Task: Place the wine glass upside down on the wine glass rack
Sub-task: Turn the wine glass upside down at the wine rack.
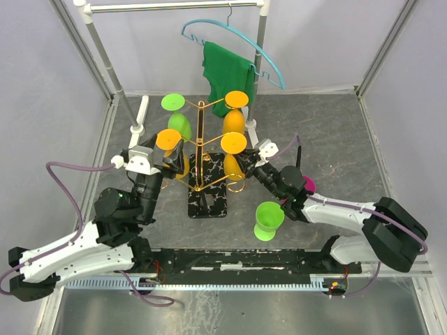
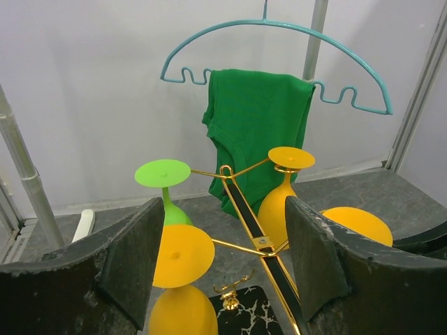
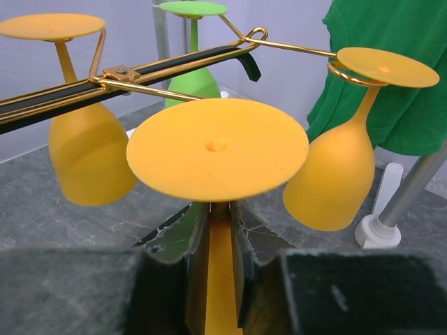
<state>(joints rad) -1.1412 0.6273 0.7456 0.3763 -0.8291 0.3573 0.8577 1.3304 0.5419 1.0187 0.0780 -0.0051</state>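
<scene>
Orange stem, pinched between the fingers of my right gripper (image 3: 215, 244): I hold the glass (image 3: 216, 150) upside down, foot uppermost, just beside the rack (image 3: 174, 64) on its right side. Whether the foot sits in a scroll yet, I cannot tell. My left gripper (image 2: 223, 259) hangs spread across the rack, holding nothing. Just past my glass hangs an orange neighbour (image 3: 335, 181), farther back a green one (image 3: 192, 77). If I let go before the foot is seated, the glass drops; if I swing sideways, I knock that neighbour loose.

green shirt (image 2: 258, 125) drapes a teal hanger (image 2: 265, 22) on the white rail (image 1: 174, 6)
</scene>
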